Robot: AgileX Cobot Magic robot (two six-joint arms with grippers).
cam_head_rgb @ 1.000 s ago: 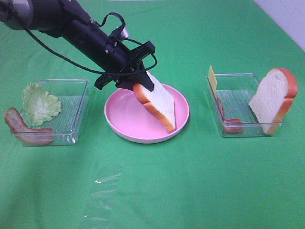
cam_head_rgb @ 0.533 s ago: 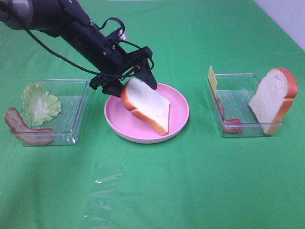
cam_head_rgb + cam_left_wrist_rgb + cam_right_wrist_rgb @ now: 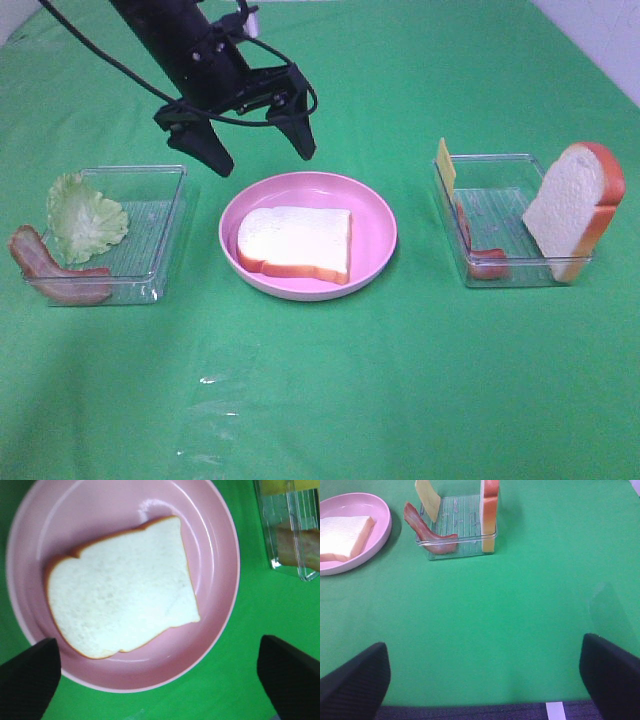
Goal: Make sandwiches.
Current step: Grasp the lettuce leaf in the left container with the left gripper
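One bread slice is laid flat in the pink plate, white face up, with nothing stacked on it. The left gripper is held above the plate's far edge, jaws spread wide and empty, fingers pointed down and clear of the bread. In the left wrist view its dark fingertips are seen apart from the slice.

Left tray (clear plastic, left of the plate): a lettuce leaf is propped at its far-left corner. A bacon strip is draped over the near-left wall, partly outside.

Right tray: a second bread slice is stood on edge against the right wall. A cheese square is leaned at the far-left corner. A second bacon strip is lodged along the left wall, its lower end possibly on the tray floor; the plastic blurs it.

The right gripper is noted only in its own wrist view. Its jaws are parted wide with nothing between them, over bare green cloth and well apart from the right tray.
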